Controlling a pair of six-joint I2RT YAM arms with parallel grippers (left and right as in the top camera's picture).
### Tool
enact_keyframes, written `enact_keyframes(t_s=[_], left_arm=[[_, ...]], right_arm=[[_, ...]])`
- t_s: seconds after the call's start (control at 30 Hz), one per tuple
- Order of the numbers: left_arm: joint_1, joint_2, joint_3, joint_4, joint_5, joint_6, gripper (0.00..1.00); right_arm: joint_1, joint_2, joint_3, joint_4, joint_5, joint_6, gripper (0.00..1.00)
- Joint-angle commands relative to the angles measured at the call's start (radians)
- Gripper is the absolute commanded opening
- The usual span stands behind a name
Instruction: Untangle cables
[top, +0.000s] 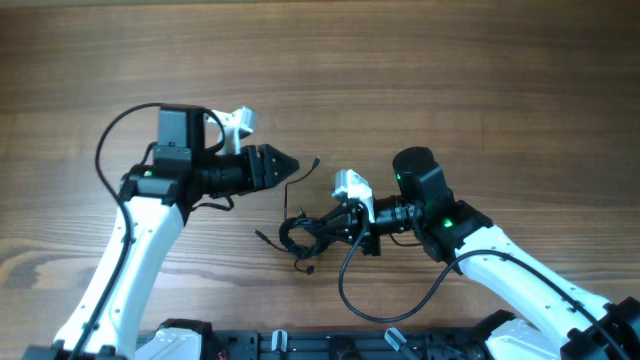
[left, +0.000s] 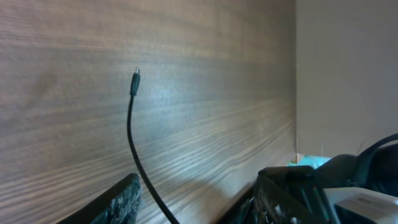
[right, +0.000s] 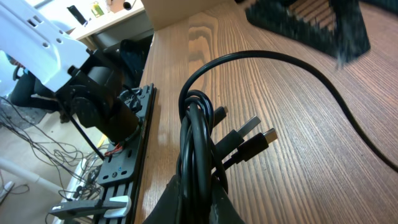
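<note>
The black cables (top: 303, 233) are held up in a tangled bundle above the table. My right gripper (top: 336, 226) is shut on that bundle. In the right wrist view several strands (right: 198, 140) run up out of my gripper (right: 198, 200), with flat connector plugs (right: 256, 132) sticking out to the right. One loose cable (top: 296, 178) leads up from the bundle to a small plug (top: 315, 160). My left gripper (top: 290, 165) is open just left of that plug. In the left wrist view this cable (left: 133, 146) passes between the fingers (left: 118, 200) without touching them.
Wooden table (top: 450, 70) all round. A black mounting rail (top: 300, 345) runs along the front edge; in the right wrist view the rail (right: 121, 165) is on the left. The right arm's own thicker wire (top: 345, 290) loops toward the front.
</note>
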Motion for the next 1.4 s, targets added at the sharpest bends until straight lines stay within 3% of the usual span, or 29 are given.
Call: enact_keyframes(t_s=[0.0, 0.1, 0.2, 0.33, 0.47, 0.5, 0.57, 0.63, 0.8, 0.9, 0.93, 0.97, 1.0, 1.07, 1.13, 1.2, 1.23, 1.27, 1.3, 1.37], left_arm=[[-0.045, 0.077, 0.014, -0.002, 0.023, -0.001, 0.45], [-0.051, 0.125, 0.014, 0.020, 0.017, -0.001, 0.04], [-0.048, 0.131, 0.014, 0.040, -0.071, 0.002, 0.04], [0.017, 0.099, 0.023, 0.101, -0.073, 0.028, 0.04], [0.024, 0.041, 0.023, 0.103, -0.071, 0.060, 0.04], [0.024, 0.035, 0.023, 0.098, -0.071, 0.059, 0.09], [0.024, 0.041, 0.022, 0.064, -0.071, 0.058, 0.63], [0.024, 0.052, 0.022, -0.014, -0.048, 0.055, 0.68], [-0.010, 0.075, 0.022, -0.082, 0.126, 0.056, 0.58], [-0.051, 0.075, 0.022, -0.082, 0.129, 0.089, 0.53], [-0.064, 0.075, 0.022, -0.082, 0.129, 0.105, 0.31], [-0.071, 0.075, 0.022, -0.083, 0.122, 0.113, 0.15], [-0.076, 0.075, 0.022, -0.083, 0.076, 0.112, 0.04], [-0.069, 0.075, 0.022, -0.087, -0.193, 0.111, 0.04], [-0.048, 0.068, 0.023, -0.076, -0.332, 0.112, 0.04], [-0.015, 0.045, 0.023, -0.051, -0.325, 0.111, 0.04], [-0.008, 0.031, 0.023, -0.048, -0.279, 0.112, 0.08], [-0.009, 0.028, 0.023, -0.055, -0.230, 0.112, 0.36], [-0.011, 0.031, 0.022, -0.064, -0.198, 0.113, 0.57], [-0.013, 0.049, 0.022, -0.108, -0.119, 0.113, 0.75]], right_arm=[[-0.004, 0.003, -0.003, 0.002, -0.008, -0.021, 0.04], [-0.004, 0.003, -0.003, 0.000, -0.008, -0.019, 0.04], [-0.004, 0.003, -0.003, -0.022, 0.018, 0.000, 0.04], [-0.004, 0.003, -0.003, -0.022, 0.133, 0.295, 0.04], [-0.004, 0.003, -0.003, -0.019, 0.134, 0.353, 0.04], [-0.004, 0.003, -0.003, -0.016, 0.133, 0.352, 0.04], [-0.004, 0.003, -0.003, -0.016, 0.134, 0.345, 0.04], [-0.004, 0.003, -0.003, -0.017, 0.134, 0.317, 0.04], [-0.004, 0.003, -0.003, -0.031, -0.001, 0.115, 0.04], [-0.004, 0.003, -0.004, -0.039, -0.045, 0.071, 0.04], [-0.004, 0.003, -0.004, -0.040, -0.044, 0.071, 0.04], [-0.004, 0.003, -0.004, -0.040, -0.043, 0.068, 0.04], [-0.004, 0.003, -0.004, -0.040, -0.043, 0.060, 0.04], [-0.004, 0.003, -0.004, -0.049, 0.010, 0.071, 0.04], [-0.004, 0.003, -0.004, -0.070, 0.129, 0.164, 0.04], [-0.004, 0.003, -0.004, -0.093, 0.124, 0.166, 0.04], [-0.004, 0.003, -0.004, -0.094, 0.100, 0.163, 0.04], [-0.004, 0.003, -0.004, -0.093, 0.093, 0.161, 0.04], [-0.004, 0.003, -0.004, -0.093, 0.078, 0.143, 0.04], [-0.004, 0.003, -0.004, -0.095, -0.064, -0.031, 0.04]])
